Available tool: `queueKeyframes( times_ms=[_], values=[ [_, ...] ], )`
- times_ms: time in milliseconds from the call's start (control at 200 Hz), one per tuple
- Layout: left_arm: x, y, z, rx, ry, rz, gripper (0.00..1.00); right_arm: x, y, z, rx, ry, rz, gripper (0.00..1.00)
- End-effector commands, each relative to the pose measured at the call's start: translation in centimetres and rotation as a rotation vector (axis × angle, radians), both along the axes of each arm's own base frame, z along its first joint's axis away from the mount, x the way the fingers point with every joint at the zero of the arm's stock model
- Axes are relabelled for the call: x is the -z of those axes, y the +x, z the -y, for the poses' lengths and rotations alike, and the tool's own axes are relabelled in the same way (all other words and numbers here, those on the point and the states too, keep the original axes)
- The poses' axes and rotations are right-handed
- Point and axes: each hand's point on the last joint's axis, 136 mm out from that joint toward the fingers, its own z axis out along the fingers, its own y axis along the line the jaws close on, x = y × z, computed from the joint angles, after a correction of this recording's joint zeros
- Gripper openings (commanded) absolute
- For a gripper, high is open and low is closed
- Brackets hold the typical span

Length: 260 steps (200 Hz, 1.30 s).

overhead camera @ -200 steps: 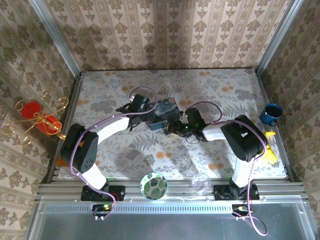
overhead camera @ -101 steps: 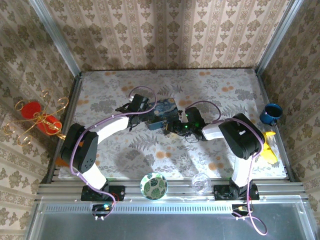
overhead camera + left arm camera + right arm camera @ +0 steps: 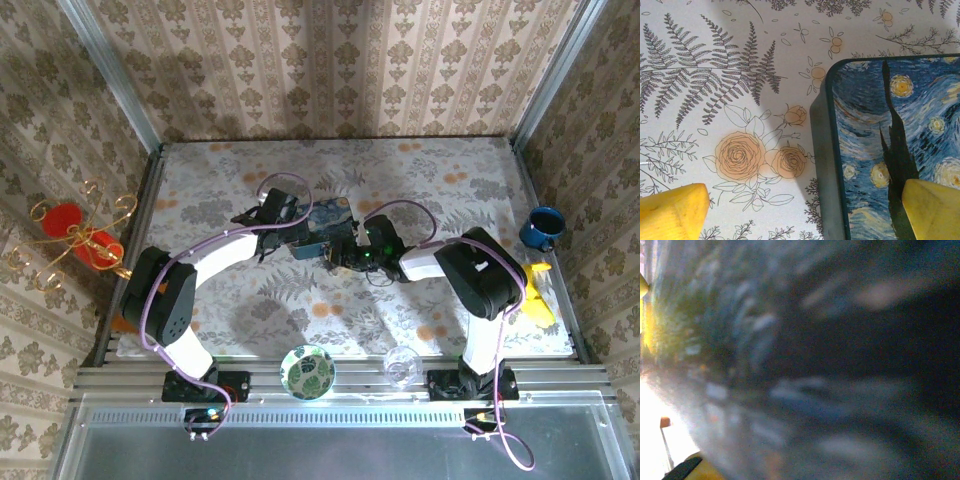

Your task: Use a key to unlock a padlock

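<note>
Motion first: my right gripper (image 3: 340,256) has edged left against the blue tin (image 3: 326,214); its grip I cannot tell. My left gripper (image 3: 802,212) gapes across the tin's corner. Unlocking looks unstarted.

On my overhead feed a blue starry-night tin (image 3: 328,214) sits near the middle of the floral tabletop (image 3: 440,180). A dark blue mug (image 3: 541,228) stands at the right edge, with a yellow object (image 3: 541,302) nearer along that edge. At the near edge I see a green leaf-patterned bowl (image 3: 307,371) and, right of it, a clear glass (image 3: 402,366).
</note>
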Motion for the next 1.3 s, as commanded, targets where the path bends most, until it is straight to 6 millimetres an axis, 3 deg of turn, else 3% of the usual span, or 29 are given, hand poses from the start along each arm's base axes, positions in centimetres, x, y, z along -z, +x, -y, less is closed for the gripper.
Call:
queueKeyframes(
  times_ms=[0, 305, 540, 965, 1295],
  values=[
    [2.2, -1.5, 0.0, 0.008, 0.012, -0.076, 1.00, 2.8, -1.9, 0.8, -0.008, -0.153, -0.061, 0.33],
    [2.3, -1.6, 0.2, 0.009, 0.003, -0.080, 1.00, 3.7, -2.9, 0.9, 0.003, -0.272, -0.043, 0.40],
    [2.3, -1.7, 0.5, 0.015, 0.000, -0.080, 1.00, 2.8, -3.4, 0.8, 0.004, -0.307, -0.002, 0.48],
    [2.1, -1.7, 0.4, 0.010, -0.001, -0.076, 1.00, -3.0, -3.7, 1.5, 0.094, -0.314, 0.128, 0.51],
    [1.9, -1.8, 0.5, 0.012, -0.008, -0.076, 1.00, -2.1, -4.1, -0.2, 0.066, -0.487, 0.157, 0.67]
  ],
)
